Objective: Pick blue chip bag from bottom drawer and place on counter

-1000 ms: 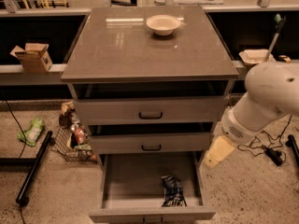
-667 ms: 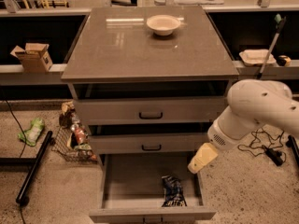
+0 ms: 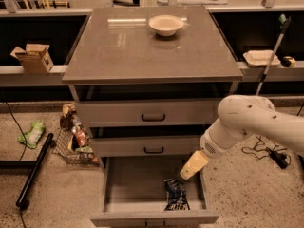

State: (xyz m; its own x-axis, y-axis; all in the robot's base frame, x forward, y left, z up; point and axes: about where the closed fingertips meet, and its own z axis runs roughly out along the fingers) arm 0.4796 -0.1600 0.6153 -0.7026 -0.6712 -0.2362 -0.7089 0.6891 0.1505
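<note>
The blue chip bag (image 3: 175, 194) lies flat on the floor of the bottom drawer (image 3: 114, 189), near its front right. The drawer is pulled out from the cabinet. My gripper (image 3: 192, 166), a pale yellowish tip on the white arm (image 3: 247, 122), hangs over the drawer's right side, just above and to the right of the bag's far end, without touching it. The counter (image 3: 142, 51) tops the cabinet and carries a white bowl (image 3: 166, 25) at the back.
The two black-handled drawers (image 3: 153, 117) above are slightly out. A wire basket of snacks (image 3: 73, 144), a green bag (image 3: 32, 133) and a black pole (image 3: 33, 170) lie on the floor left. A cardboard box (image 3: 33, 57) and a white tray (image 3: 260, 57) sit on side ledges. Cables (image 3: 270, 153) lie right.
My arm has swung left and down, bringing the gripper from beside the cabinet's right edge to over the open bottom drawer near the bag. The bag has not moved.
</note>
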